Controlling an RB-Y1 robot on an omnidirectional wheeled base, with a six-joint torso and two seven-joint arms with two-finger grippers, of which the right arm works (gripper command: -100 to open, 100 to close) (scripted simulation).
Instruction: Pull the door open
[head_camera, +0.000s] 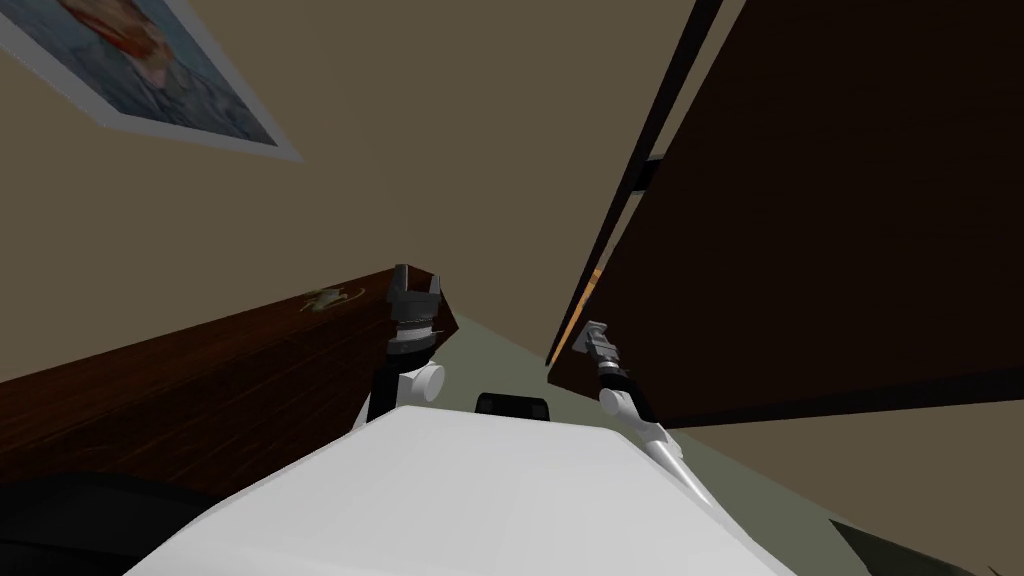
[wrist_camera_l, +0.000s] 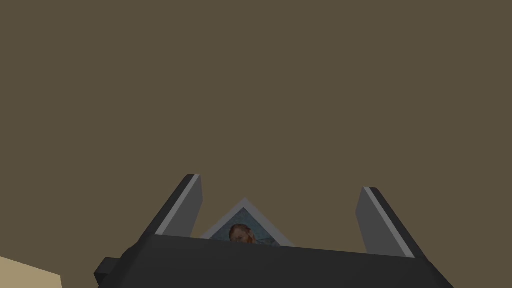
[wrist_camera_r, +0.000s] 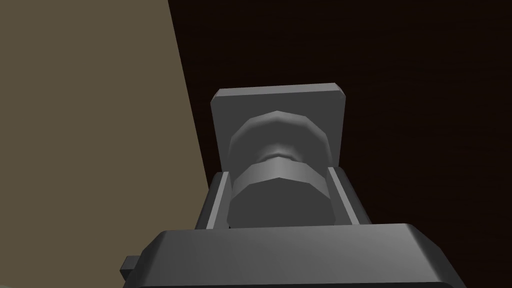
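A dark brown door (head_camera: 840, 220) stands ajar on my right, swung a little way off its black frame (head_camera: 668, 120). Its grey round knob (wrist_camera_r: 278, 165) on a square grey plate (wrist_camera_r: 278, 102) sits between the fingers of my right gripper (wrist_camera_r: 278, 195), which press both sides of the knob. In the head view the right gripper (head_camera: 592, 338) is at the door's lower free edge. My left gripper (head_camera: 414, 290) is raised beside a dark wooden cabinet, and its fingers (wrist_camera_l: 182, 207) stand open with nothing between them.
A dark wooden cabinet (head_camera: 200, 390) runs along my left, with a small pale ornament (head_camera: 325, 297) on its top. A framed picture (head_camera: 150, 70) hangs on the tan wall above it. Grey-green floor (head_camera: 500, 365) lies between the cabinet and the door.
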